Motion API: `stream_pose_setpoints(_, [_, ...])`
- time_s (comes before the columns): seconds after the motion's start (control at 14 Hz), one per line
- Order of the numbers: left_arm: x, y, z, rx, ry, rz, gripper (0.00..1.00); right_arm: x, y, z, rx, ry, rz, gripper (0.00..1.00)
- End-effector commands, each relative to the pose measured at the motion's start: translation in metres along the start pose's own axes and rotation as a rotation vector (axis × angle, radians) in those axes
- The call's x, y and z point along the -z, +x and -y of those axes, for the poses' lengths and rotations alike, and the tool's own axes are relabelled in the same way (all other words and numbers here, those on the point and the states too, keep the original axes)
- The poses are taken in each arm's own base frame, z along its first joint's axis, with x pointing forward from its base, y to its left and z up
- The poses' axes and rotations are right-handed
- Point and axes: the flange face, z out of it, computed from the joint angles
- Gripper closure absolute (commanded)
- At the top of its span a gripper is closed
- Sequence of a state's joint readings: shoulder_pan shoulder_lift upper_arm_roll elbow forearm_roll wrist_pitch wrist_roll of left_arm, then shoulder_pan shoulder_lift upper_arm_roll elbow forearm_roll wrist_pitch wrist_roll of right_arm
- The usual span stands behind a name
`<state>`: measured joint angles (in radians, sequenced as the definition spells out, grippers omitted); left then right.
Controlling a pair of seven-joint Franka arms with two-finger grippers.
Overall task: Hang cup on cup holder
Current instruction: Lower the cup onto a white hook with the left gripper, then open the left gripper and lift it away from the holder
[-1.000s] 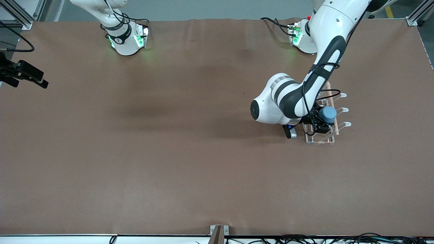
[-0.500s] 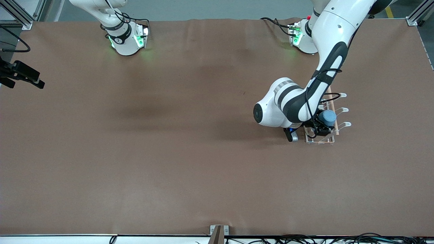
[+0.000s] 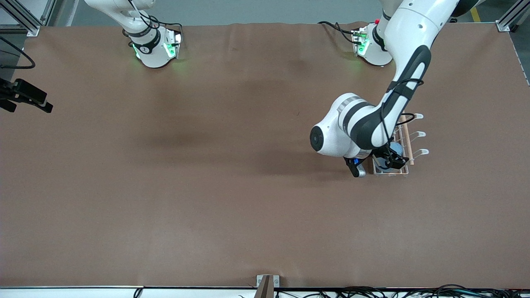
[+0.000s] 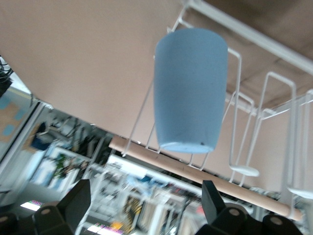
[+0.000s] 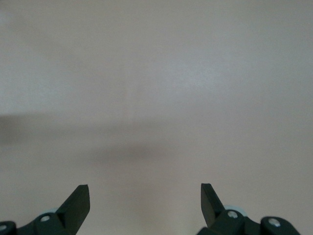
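Cup [image 4: 190, 88] hung on cup holder [image 4: 266, 41] in left wrist view, left claw [image 4: 146, 208] apart, right claw [image 5: 145, 203] apart.

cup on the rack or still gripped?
On the rack. The left wrist view shows the cup over a wire prong of the cup holder, clear of the open left gripper.

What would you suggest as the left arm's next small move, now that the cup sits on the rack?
Probably draw the left tool straight back from the cup holder. Its fingers stand open, clear of the cup, which hangs on a prong by itself. Backing out along the line of approach should avoid knocking the cup or the wire prongs. The right tool waits open over the bare table.
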<state>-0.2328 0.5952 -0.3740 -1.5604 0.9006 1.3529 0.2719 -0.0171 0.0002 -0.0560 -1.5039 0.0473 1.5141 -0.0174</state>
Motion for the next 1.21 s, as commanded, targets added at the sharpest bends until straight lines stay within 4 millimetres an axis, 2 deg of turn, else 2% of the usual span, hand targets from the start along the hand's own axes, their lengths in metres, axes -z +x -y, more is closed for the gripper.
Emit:
stream_pose_setpoints(0.0, [0.014,-0.040,0.047,0.102,-0.155,-0.116,0.00,0.003,0.000,0.000,0.019,-0.020,0.003,0.00])
stream_pose_setpoints(0.21, [0.020,-0.096,0.098,0.221,-0.301,-0.238,0.00,0.002,0.000,0.004,0.044,-0.065,0.006,0.00])
stream_pose_setpoints(0.29, [0.029,-0.110,0.103,0.239,-0.303,-0.262,0.00,0.001,0.000,0.004,0.042,-0.065,0.008,0.00])
stream_pose_setpoints(0.43, [0.036,-0.139,0.125,0.307,-0.299,-0.299,0.00,0.002,0.000,0.008,0.044,-0.065,0.006,0.00])
stream_pose_setpoints(0.64, [0.035,-0.170,0.154,0.385,-0.309,-0.343,0.00,0.003,-0.001,0.009,0.036,-0.065,0.007,0.00])
stream_pose_setpoints(0.71, [0.039,-0.175,0.157,0.394,-0.303,-0.355,0.00,0.002,0.000,0.008,0.036,-0.065,0.007,0.00])
stream_pose_setpoints(0.93, [0.060,-0.212,0.168,0.458,-0.251,-0.431,0.00,0.002,0.000,0.005,0.030,-0.064,0.007,0.00])
stream_pose_setpoints(1.14, [0.078,-0.244,0.167,0.552,-0.253,-0.463,0.00,0.002,0.000,0.005,0.029,-0.059,0.003,0.00])
